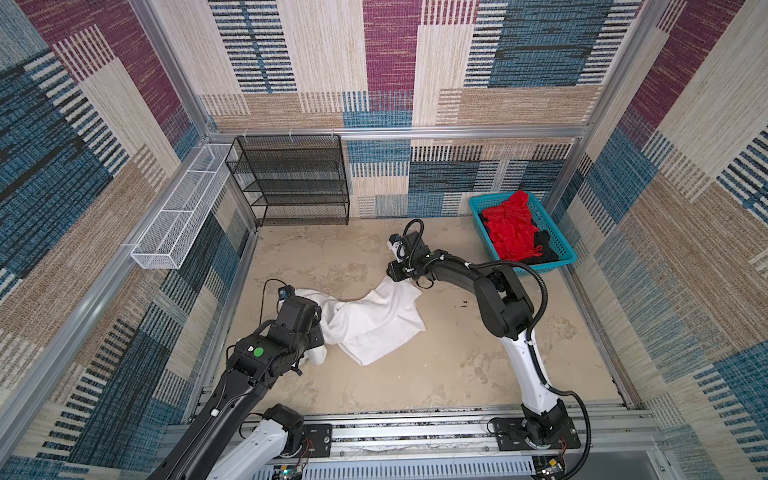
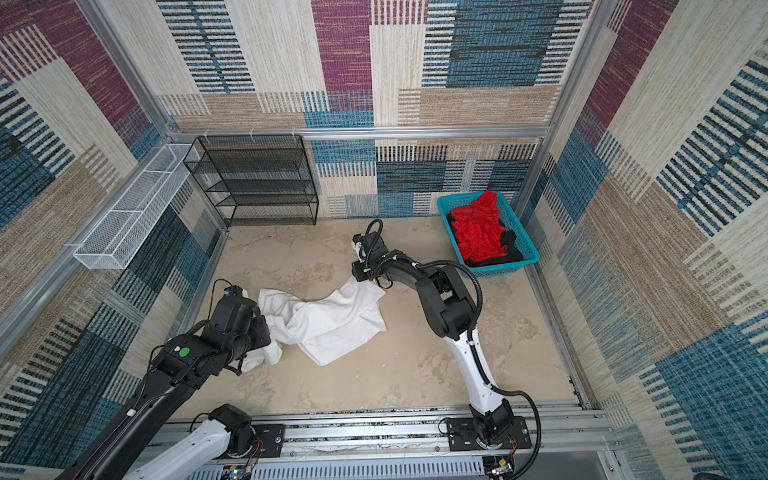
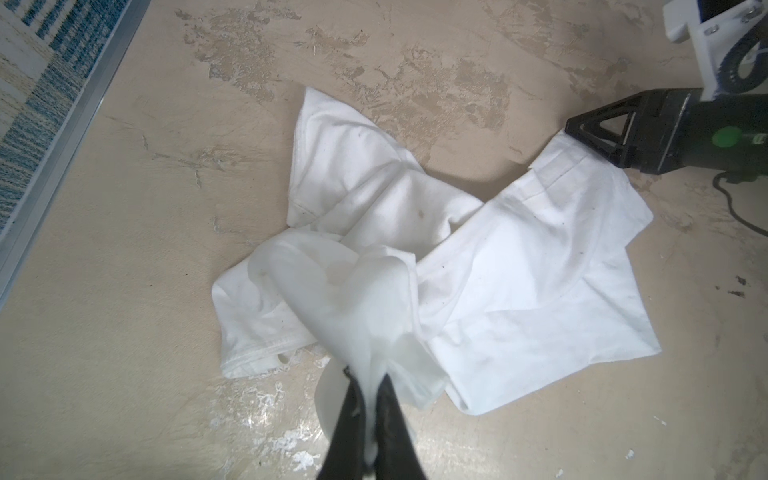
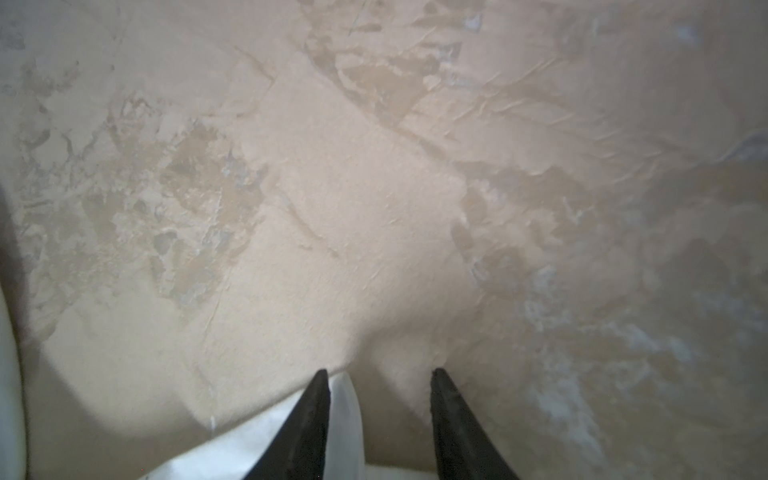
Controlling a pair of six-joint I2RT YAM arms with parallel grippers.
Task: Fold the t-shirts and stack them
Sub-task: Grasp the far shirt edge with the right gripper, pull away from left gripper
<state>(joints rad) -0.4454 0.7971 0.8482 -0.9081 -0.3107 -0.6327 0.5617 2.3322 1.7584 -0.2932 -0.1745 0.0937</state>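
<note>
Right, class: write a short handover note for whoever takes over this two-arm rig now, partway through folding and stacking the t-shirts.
Left gripper: shut on a bunched part of the white t-shirt.
Right gripper: fingers apart at the shirt's far edge, no grip yet.
The white t-shirt lies crumpled on the table, between the arms.
The red t-shirt and black t-shirt lie unfolded in the turquoise basket.
Done: nothing folded or stacked.
Left: spread and fold the white one, then the other two, then stack them.
</note>
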